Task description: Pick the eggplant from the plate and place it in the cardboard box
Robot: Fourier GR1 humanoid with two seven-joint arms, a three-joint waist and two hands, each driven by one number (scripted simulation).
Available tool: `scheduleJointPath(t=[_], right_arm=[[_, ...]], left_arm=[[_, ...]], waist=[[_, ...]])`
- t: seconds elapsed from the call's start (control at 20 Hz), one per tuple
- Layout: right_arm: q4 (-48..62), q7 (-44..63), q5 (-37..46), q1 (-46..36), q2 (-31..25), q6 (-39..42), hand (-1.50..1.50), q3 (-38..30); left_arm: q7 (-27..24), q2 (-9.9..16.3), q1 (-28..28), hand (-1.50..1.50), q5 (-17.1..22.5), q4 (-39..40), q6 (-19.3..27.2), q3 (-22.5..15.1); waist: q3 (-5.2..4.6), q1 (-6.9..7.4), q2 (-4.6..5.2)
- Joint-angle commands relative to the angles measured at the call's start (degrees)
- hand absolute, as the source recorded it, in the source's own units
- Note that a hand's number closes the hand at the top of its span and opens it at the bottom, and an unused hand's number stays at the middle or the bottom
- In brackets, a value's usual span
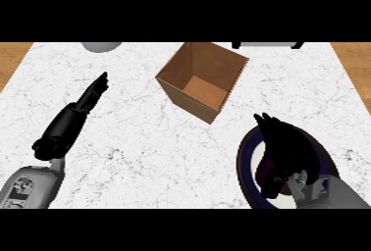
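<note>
Fingers (270, 122) of the black right hand (286, 152) are seen stretched forward over the round dark-blue plate with a pale centre (243, 162), at the lower right of the white marbled counter top (145, 142). Whether these fingers are closed on something cannot be told, because the hand is as dark as what lies under it. A small dark purple patch is visible beside the palm, on the plate; it may be the dark purple eggplant (262, 172), but its shape is mostly hidden by the hand.

At the left side, the black left hand (92, 93) is held above the counter with straight fingers pointing away from the robot, and nothing is held by it.

An open brown cardboard box (201, 78) is placed near the far middle of the counter, well apart from both hands. Its inside is seen empty. A grey rounded object (101, 46) is cut by the upper edge, at the left of the box.
</note>
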Motion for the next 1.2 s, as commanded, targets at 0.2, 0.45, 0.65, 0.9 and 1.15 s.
scheduleJointPath(t=[0.2,0.45,0.65,0.9,1.15], right_arm=[[2.5,5.2,5.4,2.2,4.1,2.8,-1.5,-0.6],[7.1,0.6,5.3,-1.3,7.6,6.1,-1.5,-5.1],[7.1,-3.6,9.4,5.0,6.7,4.9,-1.5,-4.6],[10.6,-3.4,14.6,5.7,9.0,3.4,-1.5,-4.9],[16.1,-10.3,17.5,5.2,10.0,2.1,-1.5,-8.9]], left_arm=[[0.6,-0.3,2.8,0.0,-0.5,-3.2,-2.0,1.0],[-3.9,-2.4,0.6,0.0,-2.5,3.8,-2.3,2.5],[1.2,-4.1,4.2,0.0,-4.1,-4.3,-1.7,0.9],[-0.1,-2.9,-2.3,0.0,-3.5,2.5,-4.3,4.6],[2.1,-3.3,1.8,0.0,-3.9,-4.0,-5.7,5.5]], waist=[[0.02,0.02,-0.06],[0.0,-0.11,0.07],[0.03,-0.01,-0.04],[0.02,-0.32,0.03],[0.04,-0.02,0.0]])
